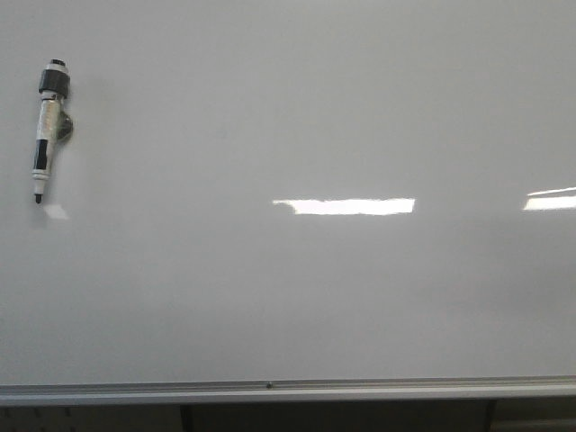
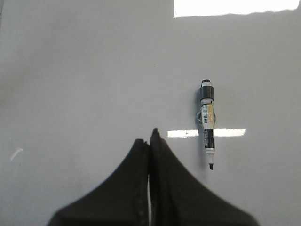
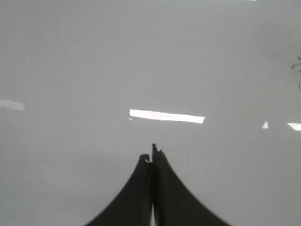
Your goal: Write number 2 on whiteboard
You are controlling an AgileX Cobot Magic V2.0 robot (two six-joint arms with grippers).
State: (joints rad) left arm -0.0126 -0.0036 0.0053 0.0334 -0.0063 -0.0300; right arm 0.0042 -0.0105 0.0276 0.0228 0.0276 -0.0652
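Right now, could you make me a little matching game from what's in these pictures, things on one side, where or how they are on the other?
Things:
1. marker
2. whiteboard
3. left gripper
4. metal frame edge

Descriptions:
A. fingers pressed together, holding nothing
B. runs along the board's bottom
C. on the board at far left, tip pointing down
D. glossy, no number written yet

Pairs: 1-C, 2-D, 3-A, 4-B

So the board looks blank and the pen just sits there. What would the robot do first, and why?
Probably open the left gripper and move it toward the marker. The whiteboard shows no writing yet, both grippers look shut and empty, and the marker, tip uncapped, lies on the left arm's side, near that gripper in its wrist view.
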